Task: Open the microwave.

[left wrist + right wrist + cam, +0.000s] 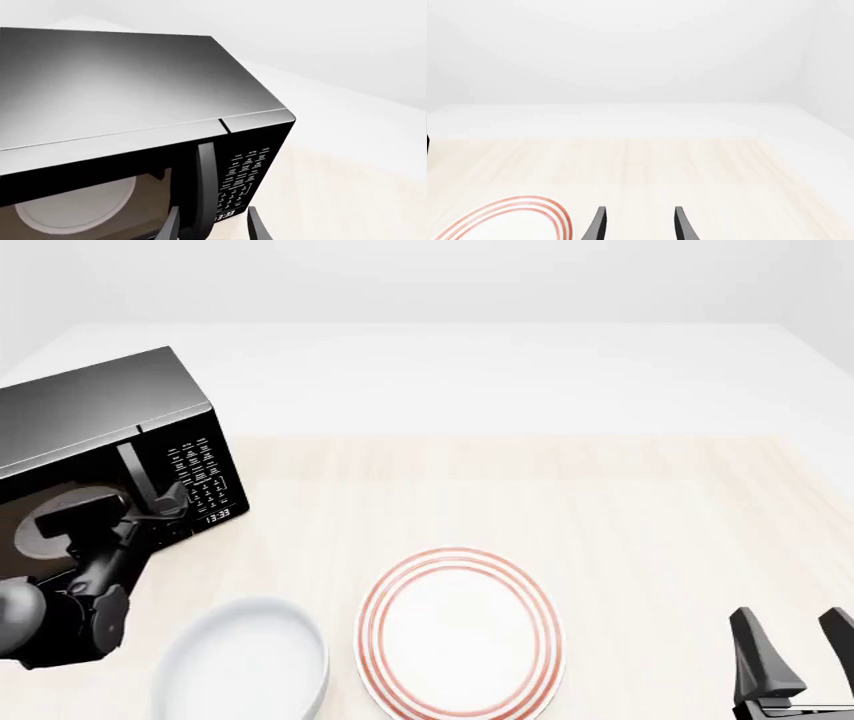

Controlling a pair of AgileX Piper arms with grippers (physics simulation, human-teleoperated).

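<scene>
Your left gripper (212,225), jaws spread, straddles the glossy black microwave's (107,420) upright bar handle (203,185); door faces you, angled rightward.

Your right gripper (798,652) idles, parted, well to the right of the red-ringed plate (461,635) and white bowl (247,665).

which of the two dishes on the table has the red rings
The plate, the flat round dish in the middle near the front edge, has red rings around its rim. The bowl to its left is plain white and deeper.

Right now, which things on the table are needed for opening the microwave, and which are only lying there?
Needed for the job:
microwave
its door handle
left gripper, open around the handle

Only lying there:
white bowl
red-ringed plate
right gripper, open, resting far from the microwave
</scene>
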